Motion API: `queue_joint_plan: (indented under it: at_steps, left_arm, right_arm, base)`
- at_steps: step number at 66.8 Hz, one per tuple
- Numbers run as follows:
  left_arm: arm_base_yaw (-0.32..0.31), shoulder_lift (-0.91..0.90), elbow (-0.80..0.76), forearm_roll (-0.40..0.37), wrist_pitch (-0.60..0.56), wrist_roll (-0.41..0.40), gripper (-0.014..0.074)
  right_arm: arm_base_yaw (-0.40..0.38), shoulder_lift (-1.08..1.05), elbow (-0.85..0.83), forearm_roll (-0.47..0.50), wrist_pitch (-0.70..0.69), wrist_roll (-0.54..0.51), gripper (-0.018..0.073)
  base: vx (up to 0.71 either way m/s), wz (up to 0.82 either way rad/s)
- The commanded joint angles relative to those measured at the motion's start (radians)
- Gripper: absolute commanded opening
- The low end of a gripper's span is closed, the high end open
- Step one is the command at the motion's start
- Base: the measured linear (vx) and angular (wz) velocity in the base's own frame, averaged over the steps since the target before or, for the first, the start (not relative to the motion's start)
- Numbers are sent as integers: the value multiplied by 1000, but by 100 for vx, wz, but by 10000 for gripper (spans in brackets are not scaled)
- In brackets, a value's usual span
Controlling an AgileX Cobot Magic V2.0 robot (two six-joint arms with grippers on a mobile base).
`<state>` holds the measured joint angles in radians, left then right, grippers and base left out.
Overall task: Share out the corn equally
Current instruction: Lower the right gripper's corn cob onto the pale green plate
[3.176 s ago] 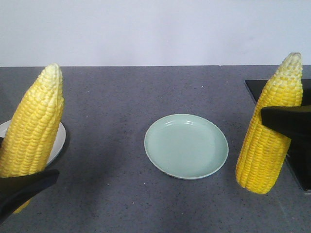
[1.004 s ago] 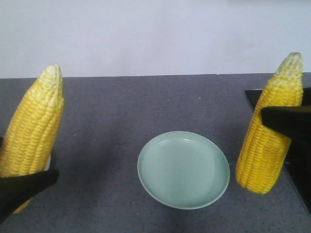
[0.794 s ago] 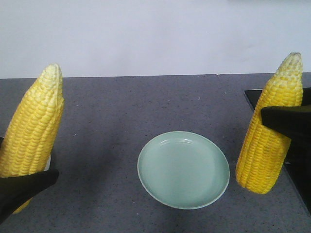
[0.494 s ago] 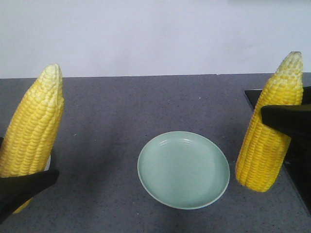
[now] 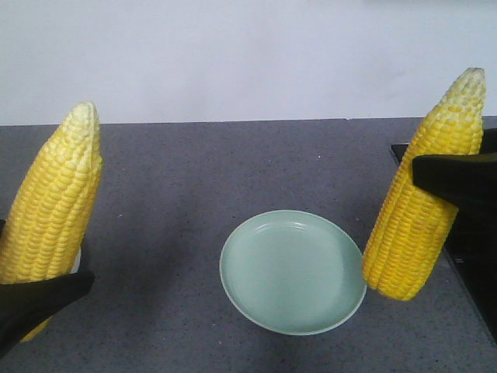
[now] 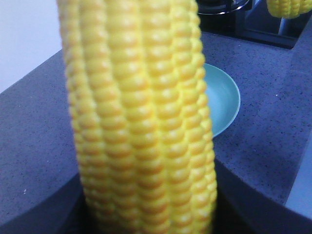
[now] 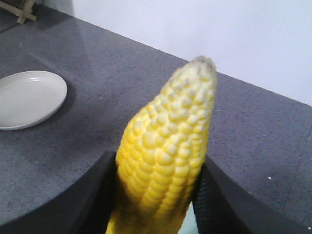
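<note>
At the counter's (image 5: 194, 171) left edge, the left gripper (image 5: 35, 303) was clamped on one corn cob (image 5: 50, 217), held upright above a white plate (image 7: 29, 97). Near the front edge sat the green plate (image 5: 293, 272), bare. Just right of it, the right gripper (image 5: 458, 190) gripped a second cob (image 5: 419, 194), tilted, its base over the plate's rim.

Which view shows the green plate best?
The front view: the whole green plate lies in sight, bare, with the right cob overlapping its rim. The left wrist view shows only the plate's right side, out from behind the left cob. The right wrist view shows just a green speck below its cob.
</note>
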<state>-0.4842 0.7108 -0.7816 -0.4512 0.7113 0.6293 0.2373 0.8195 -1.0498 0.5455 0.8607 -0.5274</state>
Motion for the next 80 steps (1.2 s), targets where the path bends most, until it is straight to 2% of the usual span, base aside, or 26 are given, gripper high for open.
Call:
queue_joint_plan:
  at_steps: [1,16,29,38,65,80]
  left_arm:
    - [0,-2,-23,-32,-63,-2,271]
    - [0,-2,-23,-32,-63,-2,271]
    - [0,-2,-23,-32,-63,-2,271]
    - [0,-2,-23,-32,-63,-2,271]
    - [0,-2,-23,-32,-63,-2,271]
    - [0,-2,-23,-32,-63,-2,271]
  right_arm:
    - [-1,2,-26,63,-50,2,112]
    - [-1,63,-70,73,-4,24,117]
    - [-1,223,-181,75,127,105,120]
    - [-1,339,-231,75,183,123,123]
    - [-1,647,-247,138,136,129,126]
    - [-1,799,-260,149,108,185,144]
  base:
    - [0,0]
    - [0,0]
    - [0,0]
    - [0,0]
    - [0,0]
    - [0,0]
